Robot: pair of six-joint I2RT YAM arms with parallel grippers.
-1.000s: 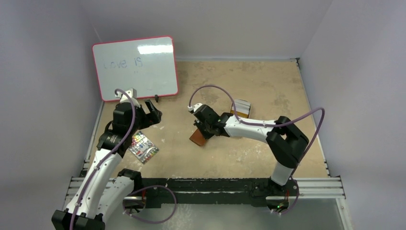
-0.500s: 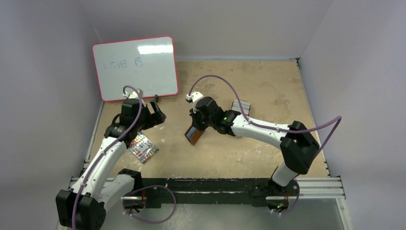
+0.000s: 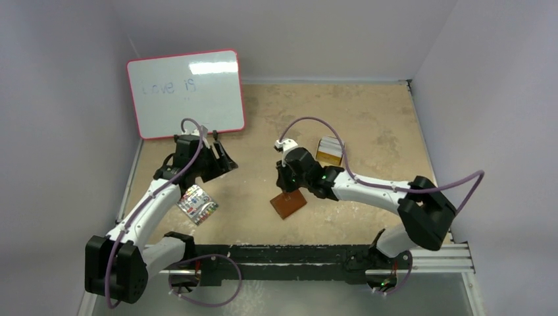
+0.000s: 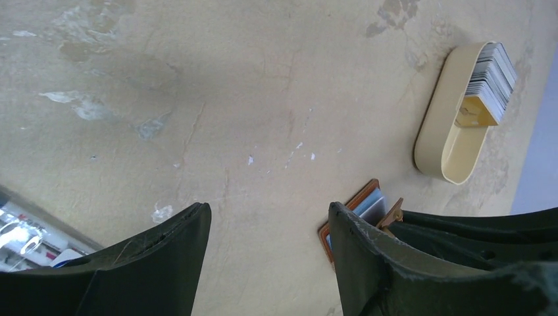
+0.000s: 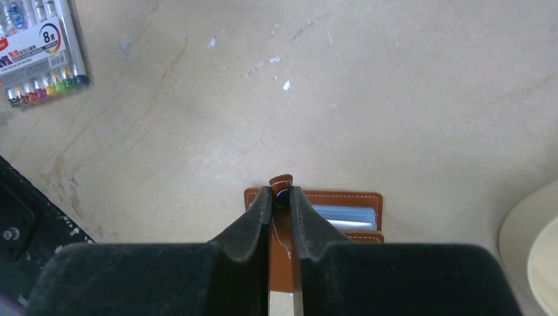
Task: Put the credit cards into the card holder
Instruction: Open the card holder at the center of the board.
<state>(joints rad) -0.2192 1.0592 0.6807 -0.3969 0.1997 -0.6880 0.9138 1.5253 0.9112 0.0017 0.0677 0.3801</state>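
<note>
Two black grippers hang over a sandy, scuffed table marked with pale chipped patches; a dark metal rail runs along its near edge.

At near left a glossy marker pack lies flat, showing a row of coloured tips; near the middle hangs the card holder, a brown stitched leather rectangle with one leaf flat, pale slots showing, and a small tab with a round snap at its edge; the right gripper stands over it, its padded fingers drawn narrowly together and pinching the upright strip of leather between them; bare table surrounds the holder, widest to its right.

Farther left, just beyond the marker pack, the left gripper has its fingers spread wide with nothing between them.

Farther right, well apart from the holder, a tan oval tin with smooth rounded walls holds the cards, a tight stack of thin pale edges crowded at one end, a gold one on its open face.

At far left a pink-rimmed whiteboard with faint writing leans at the wall; grey walls close in the left, far and right sides.
</note>
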